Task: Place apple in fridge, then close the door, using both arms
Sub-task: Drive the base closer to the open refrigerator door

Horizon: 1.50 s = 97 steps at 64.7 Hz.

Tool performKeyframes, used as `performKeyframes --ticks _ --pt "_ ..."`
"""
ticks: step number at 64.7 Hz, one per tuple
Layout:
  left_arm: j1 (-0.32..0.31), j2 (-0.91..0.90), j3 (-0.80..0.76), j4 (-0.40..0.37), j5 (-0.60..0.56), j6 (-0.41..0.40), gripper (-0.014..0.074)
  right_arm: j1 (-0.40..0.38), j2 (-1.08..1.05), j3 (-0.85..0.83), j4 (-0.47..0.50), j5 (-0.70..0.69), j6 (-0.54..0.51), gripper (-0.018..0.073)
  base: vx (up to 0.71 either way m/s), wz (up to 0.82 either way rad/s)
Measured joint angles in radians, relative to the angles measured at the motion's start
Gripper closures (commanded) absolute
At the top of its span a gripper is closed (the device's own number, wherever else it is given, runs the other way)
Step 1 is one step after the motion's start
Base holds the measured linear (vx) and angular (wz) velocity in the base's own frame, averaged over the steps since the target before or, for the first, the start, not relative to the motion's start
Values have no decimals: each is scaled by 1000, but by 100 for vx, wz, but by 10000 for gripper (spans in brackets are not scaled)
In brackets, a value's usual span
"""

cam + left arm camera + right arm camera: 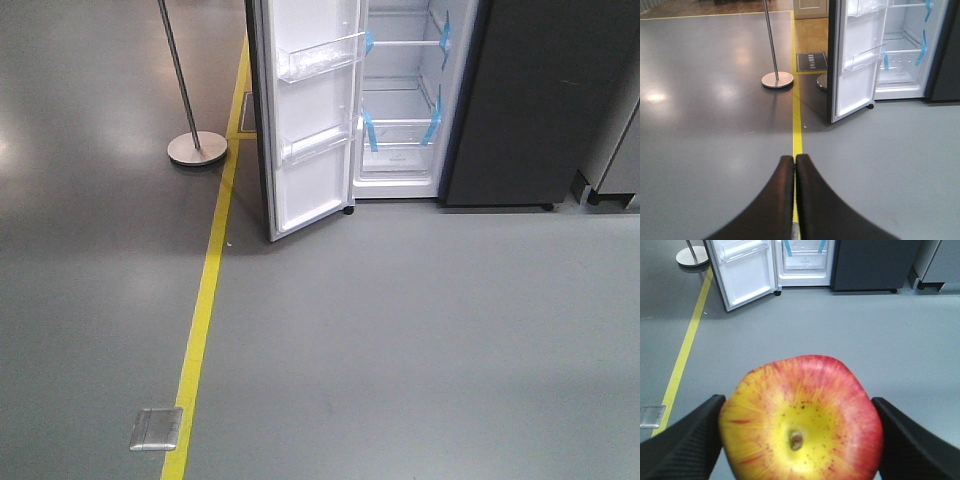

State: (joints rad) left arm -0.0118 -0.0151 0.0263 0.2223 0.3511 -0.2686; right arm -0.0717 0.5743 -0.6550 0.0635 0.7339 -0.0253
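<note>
Step in hand: approach. Placing is not yet begun and the door is not yet shut.

Right claw (798, 412): clenched on the small glossy apple, red with a yellow blossom end (805, 390). One black ribbed finger (685, 440) presses each flank, and the blossom end faces the wrist camera. The apple hangs over the bare grey floor (420, 330).

Left claw (794, 160): clenched on nothing, its black curved fingers meeting tip to tip above the yellow floor line (797, 125).

The tall fridge with white interior and grey outer panels (400, 170) stands well apart, ahead of the right claw and slightly to its left. Its white-edged glass shelves (400, 120), marked with blue tape strips (368, 130), look bare. The narrow door, white inside with clear plastic bins (310, 180), is swung wide open, ahead of the left claw and to its right.

A metal pole on a round base (197, 148) stands ahead of the left claw, beyond the door.

Next move, as I judge it: bring the base closer, then reach the right claw between door and cabinet wall and set the apple on a shelf before releasing. The left claw must get behind the door's grey outer face to push it shut, only after the right arm is clear.
</note>
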Motion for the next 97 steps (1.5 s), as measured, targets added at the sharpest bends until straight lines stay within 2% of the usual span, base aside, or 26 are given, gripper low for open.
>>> performKeyframes --ticks 97 --pt "0 0 0 0 0 0 601 0 0 0 0 0 0 428 16 0"
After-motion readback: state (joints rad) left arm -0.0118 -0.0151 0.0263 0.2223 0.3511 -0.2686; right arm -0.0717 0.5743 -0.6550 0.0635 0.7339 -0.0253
